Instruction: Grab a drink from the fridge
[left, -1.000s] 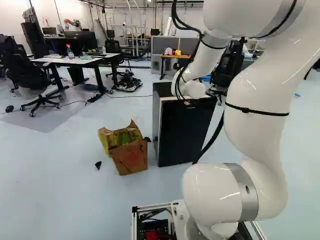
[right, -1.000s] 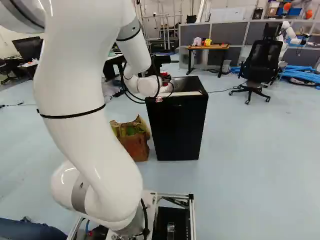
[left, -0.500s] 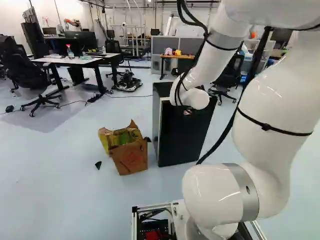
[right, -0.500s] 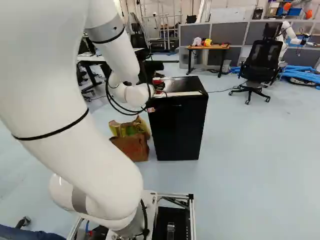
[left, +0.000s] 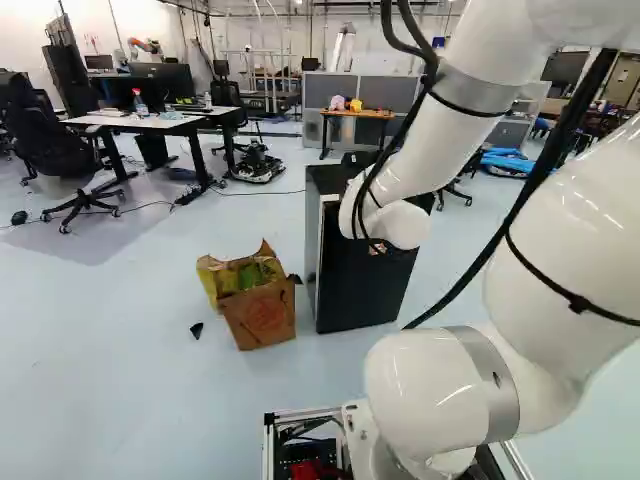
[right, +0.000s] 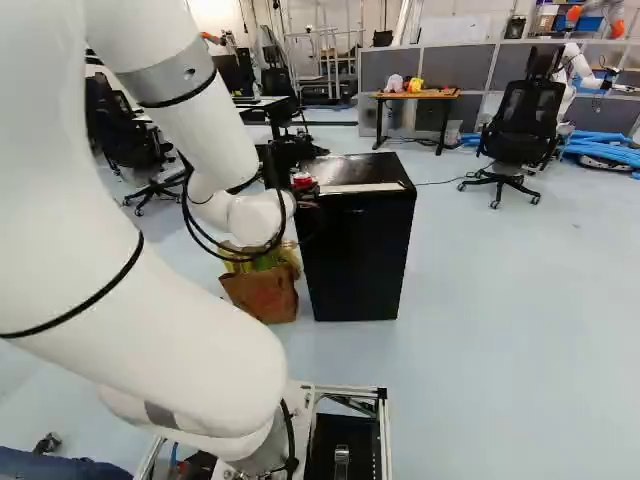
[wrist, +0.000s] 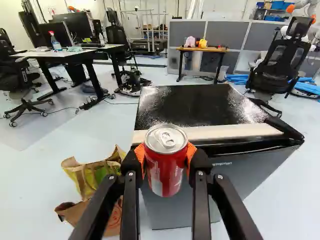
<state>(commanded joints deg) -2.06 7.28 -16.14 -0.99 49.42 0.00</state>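
The end effector (wrist: 166, 160) had the can (wrist: 165, 172) clasped upright between its orange pads (wrist: 191, 154), one on either side, with the lid and pull tab facing up at me. Over the last second I saw the arm (left: 470, 125) draw back from the fridge (wrist: 187, 107) towards its own lowest joint, the can travelling with it, while the base stayed put. To my mind that made this the retreat: the drink was in hand, the grab looked all but done, and what remained was to carry it clear without letting it slip or knock the door (wrist: 240, 172). The door looked closed, though I could not tell whether it had sealed. The can was a smooth red and white cylinder, its bare metal top catching the light; I judged its slick skin would want a steady squeeze, not a crushing one. Behind it, the fridge was a dark box with a glossy, white-speckled top and a pale strip along the front edge. Beside it on the smooth, pale floor (left: 120, 340) stood a crumpled brown paper bag (left: 260, 312), ragged at the mouth, with yellow-green showing inside. Black cables (left: 405, 125) looped loosely along the arm.
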